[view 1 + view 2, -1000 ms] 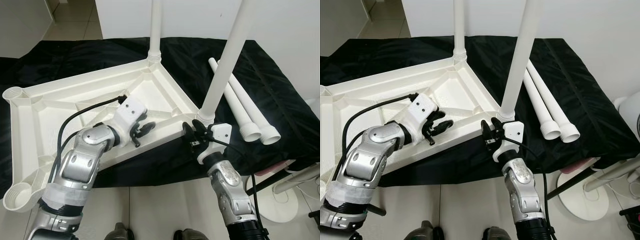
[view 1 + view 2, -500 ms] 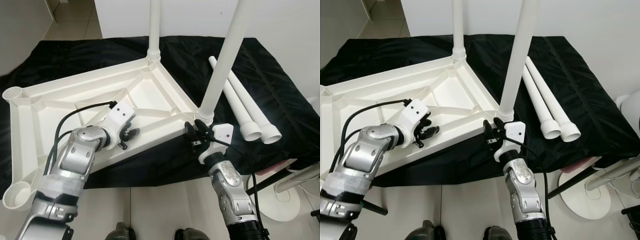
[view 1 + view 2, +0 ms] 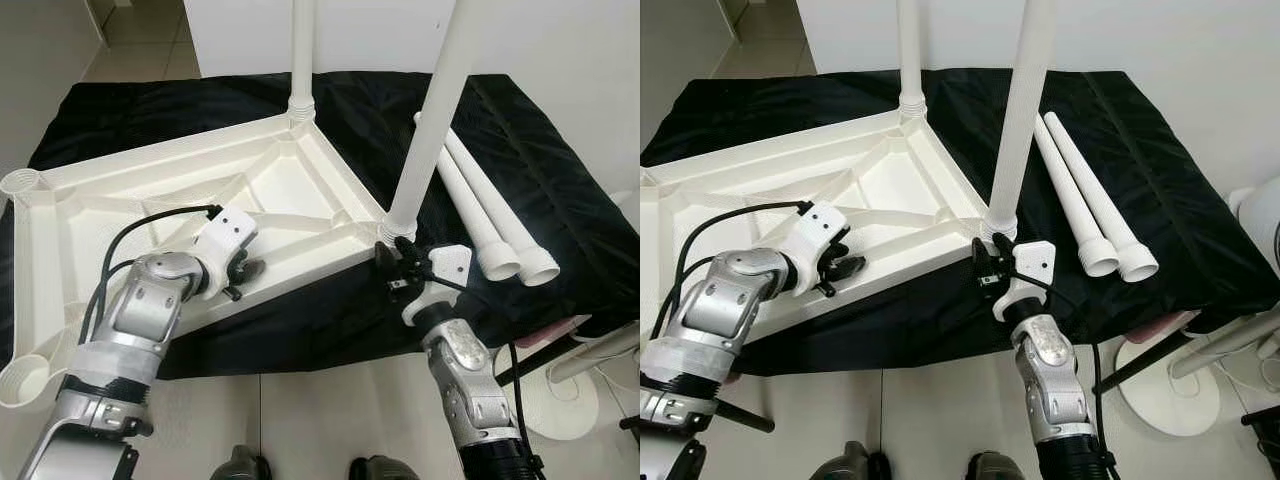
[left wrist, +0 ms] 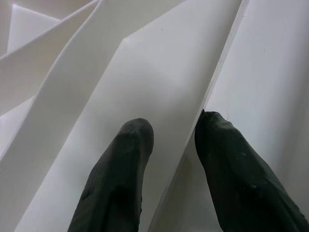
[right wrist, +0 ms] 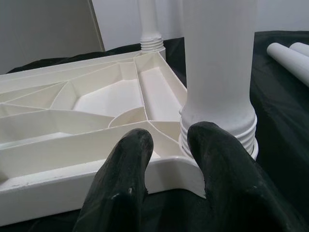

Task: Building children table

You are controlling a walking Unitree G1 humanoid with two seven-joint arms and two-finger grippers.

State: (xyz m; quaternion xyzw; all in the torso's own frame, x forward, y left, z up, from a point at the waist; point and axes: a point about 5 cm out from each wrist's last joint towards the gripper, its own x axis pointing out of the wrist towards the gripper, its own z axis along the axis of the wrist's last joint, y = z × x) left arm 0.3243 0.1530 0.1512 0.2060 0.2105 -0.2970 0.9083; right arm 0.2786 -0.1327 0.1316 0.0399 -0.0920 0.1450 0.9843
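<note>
Two white plastic legs [image 3: 301,50] [image 3: 430,120] stand upright in corner sockets of the upturned white ribbed plastic tabletop [image 3: 110,205], which lies on a black cloth [image 3: 560,215]. Beside the tabletop lie two loose white tube legs [image 3: 480,205]. The left gripper [image 4: 169,145] straddles a rib just inside the tabletop's near rim, fingers parted. The right gripper [image 5: 169,145] sits open at the near leg's socket.
</note>
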